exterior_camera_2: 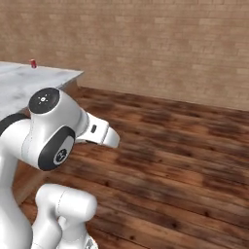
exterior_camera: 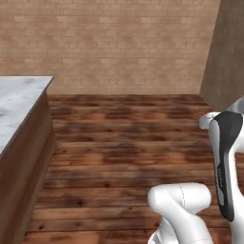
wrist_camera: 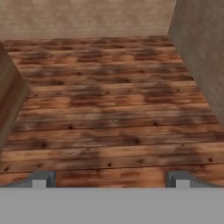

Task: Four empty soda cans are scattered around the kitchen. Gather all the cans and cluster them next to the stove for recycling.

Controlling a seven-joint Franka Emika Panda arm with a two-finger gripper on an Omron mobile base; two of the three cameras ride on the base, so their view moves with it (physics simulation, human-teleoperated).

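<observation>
At far left of the right base view, a tiny red soda can (exterior_camera_2: 33, 63) is seen upright on the marble island counter (exterior_camera_2: 29, 82); no label can be read. Across the hand view, wood floor (wrist_camera: 109, 109) is shown beneath the gripper (wrist_camera: 109, 178), whose fingertips (wrist_camera: 40, 178) are held wide apart, nothing between them.
</observation>
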